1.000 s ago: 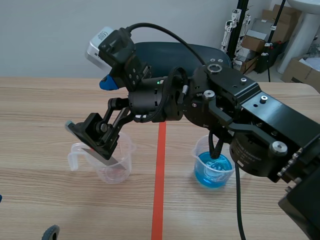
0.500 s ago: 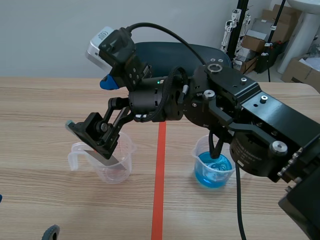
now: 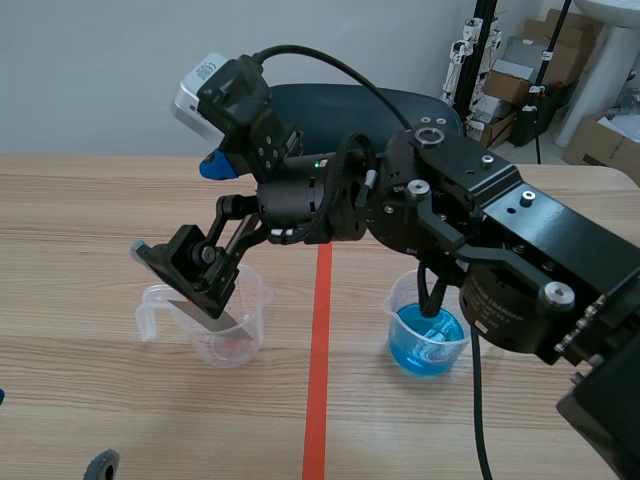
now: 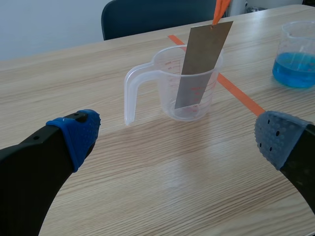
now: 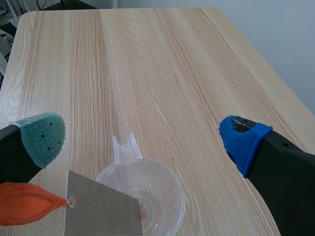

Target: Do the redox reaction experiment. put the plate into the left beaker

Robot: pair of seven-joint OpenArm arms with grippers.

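Plate [image 4: 202, 64] stands with its lower end inside the left beaker [image 4: 167, 83], long axis leaning toward 1 o'clock, orange tab [image 4: 220, 9] uppermost. Right gripper [image 5: 142, 137] is spread wide just above, with the plate at its 7 o'clock. Left gripper [image 4: 177, 137] is also wide and empty, the beaker ahead at 12 o'clock.

The end effector [image 5: 142, 138] is spread wide above the table [image 5: 147, 69]. Beneath it, a grey plate [image 5: 98, 211] with an orange tag [image 5: 24, 204] overlaps the clear beaker's [image 5: 165, 184] rim.
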